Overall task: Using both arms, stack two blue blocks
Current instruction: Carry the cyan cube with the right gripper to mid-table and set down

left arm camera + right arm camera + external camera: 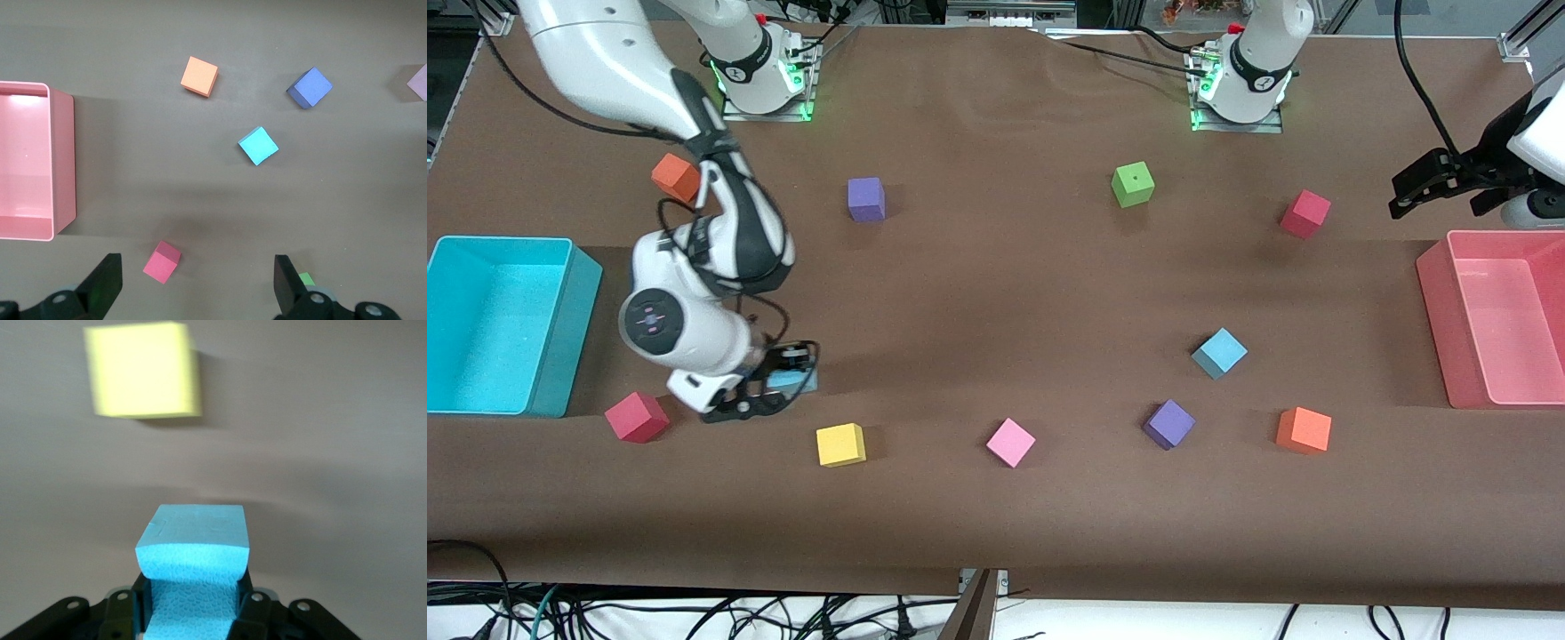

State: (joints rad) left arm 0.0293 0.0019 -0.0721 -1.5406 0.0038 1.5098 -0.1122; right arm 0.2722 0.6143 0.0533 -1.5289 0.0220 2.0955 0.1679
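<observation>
Two blue blocks are showing: one blue block [792, 381] is sitting clamped between the fingers of the right gripper [769, 391], squeezed in at its sides in the right wrist view [193, 570], low over the table [996, 293] toward the right arm's end. The other blue block [1219, 352] is lying free on the cloth toward the left arm's end, seen also from the left wrist [258, 145].

Taking the held block as the clock centre in the front view, a yellow cube [840, 444] is lying at about five o'clock, just beside it, a red cube [637, 417] at about eight o'clock, and the cyan bin [560, 267] at about nine to ten o'clock.

Around the free block, a purple cube [1169, 423] is lying at seven o'clock, an orange cube [1304, 430] at four o'clock, and a pink cube [1010, 442] farther off at eight o'clock; none is touching it.

The left gripper [1440, 182] is hanging with its fingers spread wide and nothing between them, up near the pink bin [1440, 311] at the left arm's end, where that arm is waiting
</observation>
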